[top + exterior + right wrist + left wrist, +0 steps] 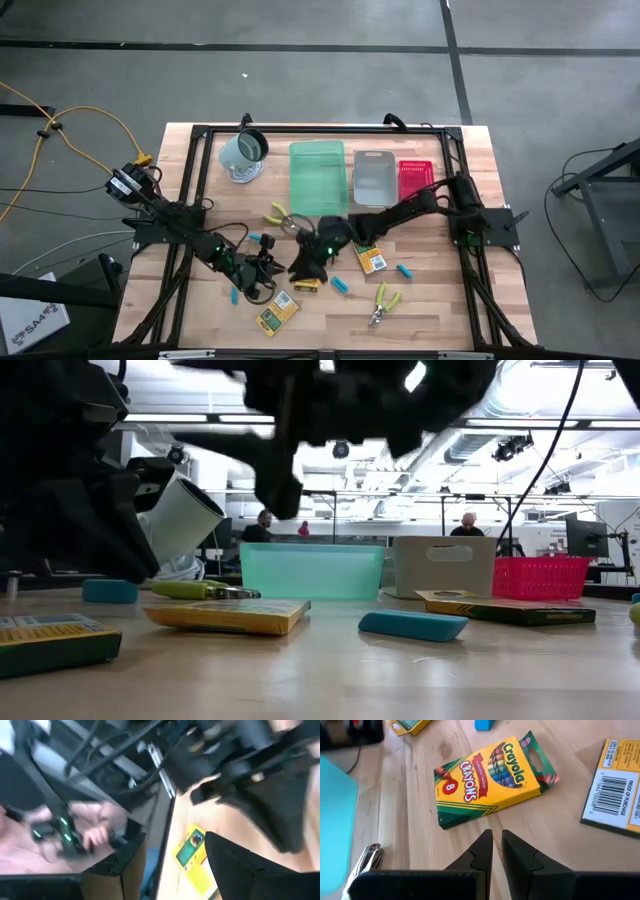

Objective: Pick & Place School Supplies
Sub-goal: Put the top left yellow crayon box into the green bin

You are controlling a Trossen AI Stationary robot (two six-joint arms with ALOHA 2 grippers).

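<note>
Three yellow crayon boxes lie flat on the wooden table: one in the middle [305, 285] [490, 775], one nearer the front [278, 315] and one to the right [370, 258]. Two yellow-green pliers [278, 213] [382, 303] and several cyan pieces [341, 285] [405, 270] lie around them. My left gripper [268, 268] [496, 840] hovers just left of the middle box, shut to a narrow slit with nothing in it. My right gripper [308, 258] [175, 865] hangs open above that same box [190, 852], clear of it.
A grey-green mug [243, 152] lies on its side at the far left. Green [318, 175], grey [373, 175] and red [415, 178] trays stand in a row along the far edge. The two arms nearly meet at mid-table. Bare wood shows at the near right.
</note>
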